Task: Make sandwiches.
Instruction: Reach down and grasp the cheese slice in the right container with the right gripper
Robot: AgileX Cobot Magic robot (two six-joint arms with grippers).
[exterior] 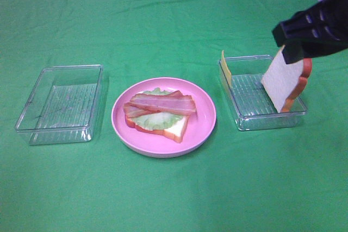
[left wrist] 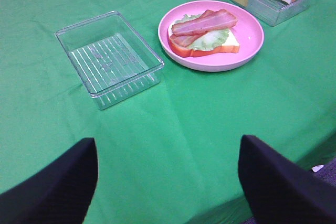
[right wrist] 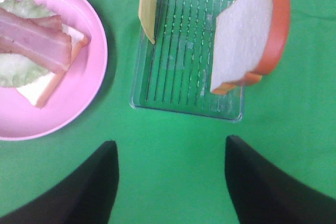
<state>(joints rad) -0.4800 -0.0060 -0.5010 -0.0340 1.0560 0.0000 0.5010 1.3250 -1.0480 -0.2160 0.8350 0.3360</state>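
The bread slice (exterior: 281, 82) is leaning against the right wall of the tray (exterior: 255, 123) at frame right; the half-built sandwich (exterior: 160, 113) is sitting on the pink plate (exterior: 204, 129) at centre. Probably light, stiff and smooth — best pinched across its flat faces near the top crust. The right gripper (right wrist: 170, 148) and left gripper (left wrist: 168, 142) are hanging spread, empty.

No text, label, brand, number or sign can be read in any view. The cloth (exterior: 174, 194), plate (exterior: 205, 117), left tray (exterior: 60, 134), right tray (exterior: 272, 121), sandwich (exterior: 160, 113) and bread slice (exterior: 278, 82) all show plain, unmarked surfaces.
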